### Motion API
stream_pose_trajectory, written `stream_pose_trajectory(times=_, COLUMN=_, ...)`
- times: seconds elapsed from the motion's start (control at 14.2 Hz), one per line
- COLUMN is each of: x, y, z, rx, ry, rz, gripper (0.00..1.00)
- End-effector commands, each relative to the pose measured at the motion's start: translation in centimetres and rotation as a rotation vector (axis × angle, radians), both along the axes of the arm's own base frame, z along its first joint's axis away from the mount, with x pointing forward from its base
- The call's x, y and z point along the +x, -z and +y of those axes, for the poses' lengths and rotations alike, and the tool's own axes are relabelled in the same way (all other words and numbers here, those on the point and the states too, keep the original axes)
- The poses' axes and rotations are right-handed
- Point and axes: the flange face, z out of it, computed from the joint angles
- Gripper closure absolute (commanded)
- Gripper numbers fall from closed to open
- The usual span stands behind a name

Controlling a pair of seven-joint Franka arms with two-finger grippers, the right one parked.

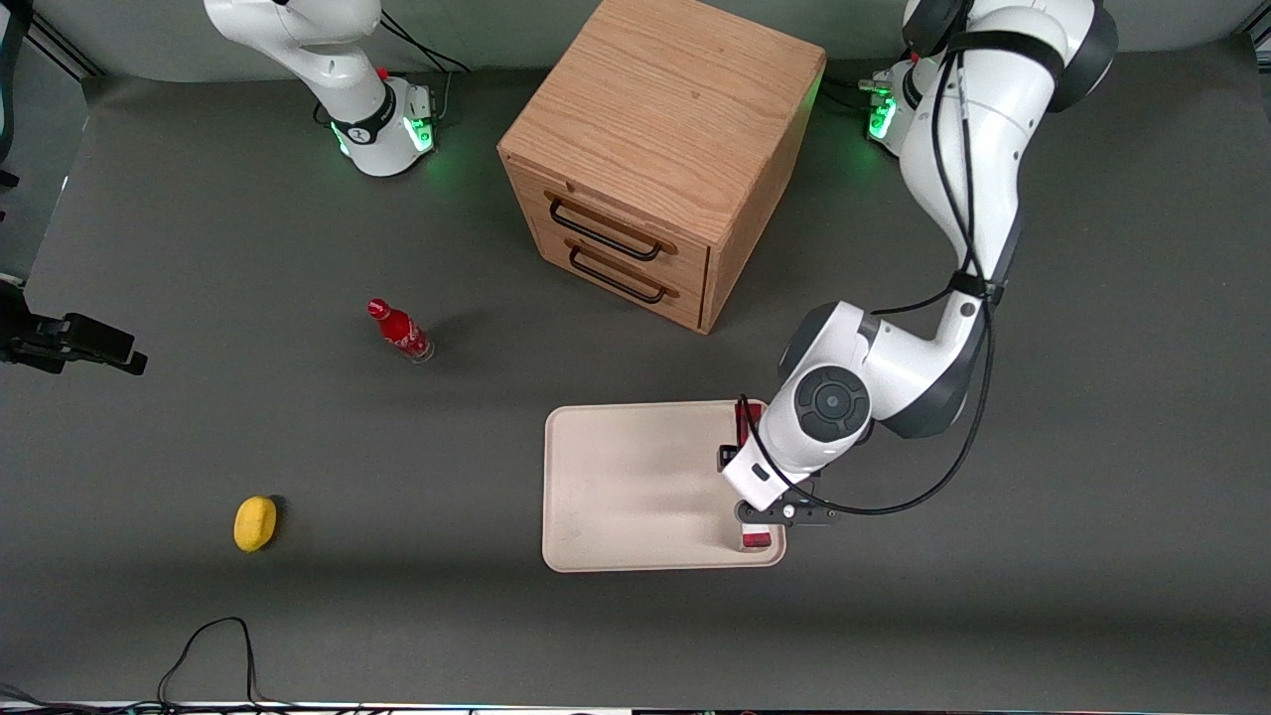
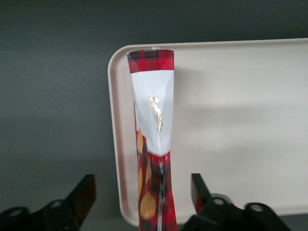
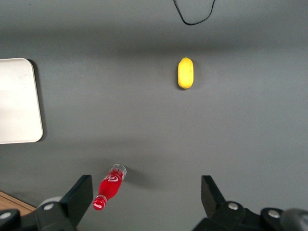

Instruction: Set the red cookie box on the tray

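The red cookie box (image 2: 151,106) stands on its thin edge on the cream tray (image 2: 240,120), along the rim toward the working arm's end. Its white section with a gold mark faces up in the left wrist view. In the front view only the two red ends of the box (image 1: 755,539) show from under the arm, on the tray (image 1: 635,487). My left gripper (image 2: 142,195) is open and straddles the box, with a gap between each black finger (image 2: 84,197) and the cardboard. From the front, the gripper (image 1: 763,508) hangs over that same edge of the tray.
A wooden two-drawer cabinet (image 1: 655,149) stands farther from the front camera than the tray. A small red bottle (image 1: 400,331) and a yellow object (image 1: 255,523) lie toward the parked arm's end. A black cable (image 1: 209,645) loops near the table's front edge.
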Motion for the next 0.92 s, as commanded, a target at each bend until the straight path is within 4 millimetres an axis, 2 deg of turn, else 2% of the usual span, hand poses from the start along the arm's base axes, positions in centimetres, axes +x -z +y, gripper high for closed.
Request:
stream_pose_trajectory(times=0.0, x=-2.5, y=-9.1, z=0.7, rx=0.033, ry=0.004, rz=0.014, gripper=0.00)
stream_pose_trajectory(times=0.21, x=-5.3, y=-17.8, z=2.9, rx=0.069, ry=0.012, rz=0.023, gripper=0.00)
stream_pose_trajectory(times=0.28, x=-6.0, y=-19.7, z=4.4, rx=0.086, ry=-0.001, rz=0.029, gripper=0.00)
stream_pose_trajectory(times=0.42, x=-7.3, y=-21.7, z=8.7, rx=0.104, ry=0.003, rz=0.039, gripper=0.00)
stream_pose_trajectory(times=0.64, x=-9.5, y=-23.5, z=15.1, rx=0.120, ry=0.047, rz=0.050, gripper=0.00)
stream_pose_trajectory(times=0.85, x=-10.6, y=-24.1, z=20.9, rx=0.127, ry=0.076, rz=0.063, gripper=0.00)
